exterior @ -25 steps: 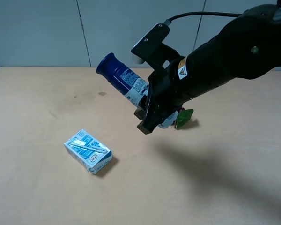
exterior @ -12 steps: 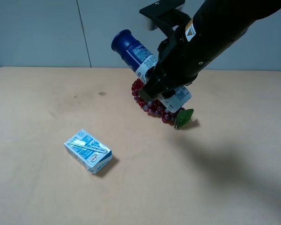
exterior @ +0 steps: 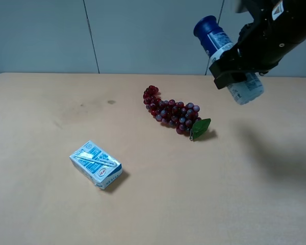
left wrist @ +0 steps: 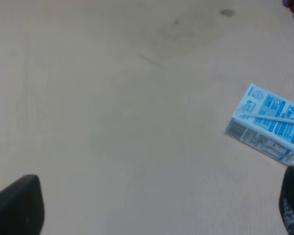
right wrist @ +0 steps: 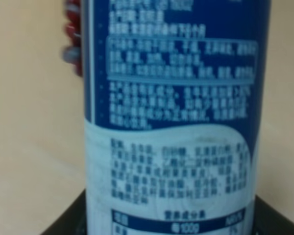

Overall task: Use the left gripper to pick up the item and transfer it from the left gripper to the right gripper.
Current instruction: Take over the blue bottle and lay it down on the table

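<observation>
Up in the air over the far right of the table (exterior: 51, 214): a slim can (exterior: 208, 29), gripped round its middle by the right gripper (exterior: 233, 70). Tilted, with the dark blue cap up and toward the far left, and the white-labelled bottom end down and toward the right. Clamped from both sides by the black jaws, closed firmly on it. Well clear of the tabletop and touching nothing else. From the right wrist camera, little but the blue and white printed side of the can, very close and blurred, with black gripper parts on either side of its base.

Down on the table, near the middle and to the left of the can: a bunch of red grapes (exterior: 171, 111), with one green leaf (exterior: 200, 127) at its near right end. Well apart from the can. Farther left and nearer: a light-blue-and-white carton (exterior: 96, 164), lying flat, with a straw across its top face.

Seen only from its own wrist camera: the left gripper (left wrist: 154, 208). Two dark fingertips (left wrist: 17, 208) spread wide apart above bare tabletop, with nothing held between them. Near one tip, the carton.
</observation>
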Robot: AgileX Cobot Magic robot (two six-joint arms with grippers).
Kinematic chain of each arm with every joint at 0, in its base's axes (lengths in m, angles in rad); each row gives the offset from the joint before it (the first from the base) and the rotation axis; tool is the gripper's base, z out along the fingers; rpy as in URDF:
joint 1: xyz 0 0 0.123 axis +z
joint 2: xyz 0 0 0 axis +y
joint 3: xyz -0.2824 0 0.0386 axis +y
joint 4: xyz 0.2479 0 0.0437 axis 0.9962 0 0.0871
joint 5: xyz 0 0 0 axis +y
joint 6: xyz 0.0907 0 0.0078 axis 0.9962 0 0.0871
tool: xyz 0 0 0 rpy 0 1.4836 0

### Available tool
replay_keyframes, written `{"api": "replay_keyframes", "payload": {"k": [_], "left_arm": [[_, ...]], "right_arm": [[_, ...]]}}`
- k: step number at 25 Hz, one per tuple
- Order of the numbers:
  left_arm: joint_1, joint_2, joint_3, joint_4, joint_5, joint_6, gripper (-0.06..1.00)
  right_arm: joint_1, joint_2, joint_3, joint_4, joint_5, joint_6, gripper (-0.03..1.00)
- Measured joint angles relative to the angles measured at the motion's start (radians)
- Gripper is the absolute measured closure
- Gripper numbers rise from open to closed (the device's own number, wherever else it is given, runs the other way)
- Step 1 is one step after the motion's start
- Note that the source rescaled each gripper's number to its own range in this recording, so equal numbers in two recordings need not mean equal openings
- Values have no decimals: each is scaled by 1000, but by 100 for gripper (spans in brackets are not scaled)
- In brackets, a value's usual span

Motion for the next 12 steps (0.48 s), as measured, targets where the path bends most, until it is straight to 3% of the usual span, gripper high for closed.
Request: {"api": "replay_keyframes", "payload": {"k": [5,12], "left_arm": [[0,0,0,-1,0,0,3],[0,0,0,-1,0,0,3]], "right_arm": [[-132,-11,132,39,-51,-48,97],[-329,12,248,197,-174,-193,97]]}}
